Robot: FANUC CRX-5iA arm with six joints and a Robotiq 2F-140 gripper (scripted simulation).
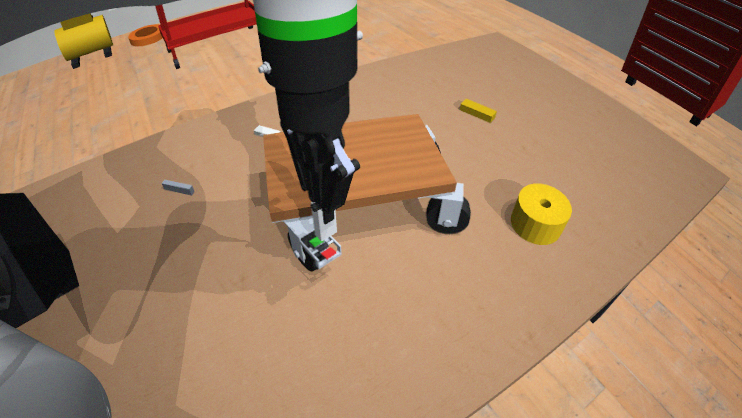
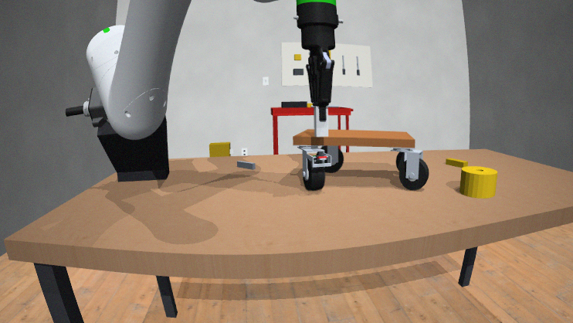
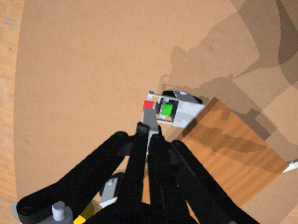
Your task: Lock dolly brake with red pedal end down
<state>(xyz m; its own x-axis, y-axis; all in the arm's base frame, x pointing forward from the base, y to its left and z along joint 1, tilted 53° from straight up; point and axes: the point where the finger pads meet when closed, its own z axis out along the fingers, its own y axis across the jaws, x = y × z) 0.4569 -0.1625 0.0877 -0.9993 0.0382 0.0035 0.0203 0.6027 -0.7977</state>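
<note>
The dolly is a wooden deck on black casters, standing on the table; it also shows in the exterior view. Its front-left caster carries a brake pedal with a green end and a red end; the pedal also shows in the wrist view. My gripper is shut on a light-grey bar, pointing straight down. Its fingertips hang at the deck's front-left corner, just above the pedal, in the exterior view and in the wrist view. Contact with the pedal cannot be told.
A yellow cylinder with a hole stands right of the dolly. A yellow block lies behind it, a grey block to the left, a small white wedge at the deck's back-left. The black robot base is at the left edge.
</note>
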